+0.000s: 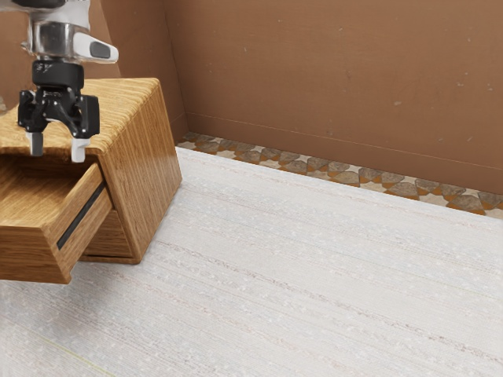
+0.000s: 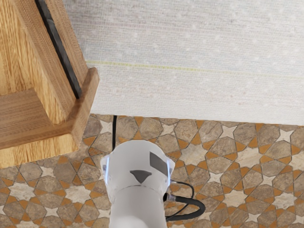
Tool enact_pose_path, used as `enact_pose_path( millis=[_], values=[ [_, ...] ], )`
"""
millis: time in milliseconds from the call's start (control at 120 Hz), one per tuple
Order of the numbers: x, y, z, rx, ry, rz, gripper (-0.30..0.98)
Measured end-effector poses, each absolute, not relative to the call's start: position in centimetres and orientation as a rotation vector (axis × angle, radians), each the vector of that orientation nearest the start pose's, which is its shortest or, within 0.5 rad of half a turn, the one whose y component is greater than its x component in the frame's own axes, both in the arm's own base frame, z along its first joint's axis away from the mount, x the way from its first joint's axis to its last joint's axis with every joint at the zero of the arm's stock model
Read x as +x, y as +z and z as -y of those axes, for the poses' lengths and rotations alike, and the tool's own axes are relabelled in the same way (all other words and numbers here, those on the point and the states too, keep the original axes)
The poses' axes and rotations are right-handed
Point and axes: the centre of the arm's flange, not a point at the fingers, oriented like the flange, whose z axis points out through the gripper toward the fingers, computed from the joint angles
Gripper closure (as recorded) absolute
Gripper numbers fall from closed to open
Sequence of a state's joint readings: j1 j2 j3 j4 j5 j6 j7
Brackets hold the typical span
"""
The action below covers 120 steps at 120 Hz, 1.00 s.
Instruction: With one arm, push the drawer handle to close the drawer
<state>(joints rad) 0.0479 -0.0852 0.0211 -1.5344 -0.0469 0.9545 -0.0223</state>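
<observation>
One drawer (image 1: pixel 30 253) well out from its cabinet (image 1: pixel 143 161); by my reading, the whole closing push is left to do. Claw (image 1: pixel 57 147) raised near cabinet, spread wide, empty.

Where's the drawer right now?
In the exterior view, the drawer juts out of the wooden cabinet at the exterior view's left edge, just below the open jaws in that picture.

Desk (image 1: pixel 314 267) was off-white, faintly streaked, with a thin yellow line (image 2: pixel 142 65) running near and roughly along one edge. Wood-grain cabinet (image 1: pixel 145 169) sat directly on it, drawer (image 1: pixel 31 253) pulled out.
</observation>
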Motion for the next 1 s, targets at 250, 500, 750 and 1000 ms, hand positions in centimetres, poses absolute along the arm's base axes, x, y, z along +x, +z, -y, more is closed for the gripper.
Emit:
enact_pose_path(
  millis=[250, 500, 750, 1000],
  values=[
    [29.4, 65.6, -2.3, -3.166, 0.113, 0.190, 0.01],
    [20.1, 59.9, -11.9, -3.106, -0.097, 0.474, 0.34],
    [21.5, 55.4, -17.2, -3.057, 0.018, 0.588, 0.53],
    [22.3, 52.5, -17.0, -3.038, 0.023, 0.577, 0.60]
  ],
)
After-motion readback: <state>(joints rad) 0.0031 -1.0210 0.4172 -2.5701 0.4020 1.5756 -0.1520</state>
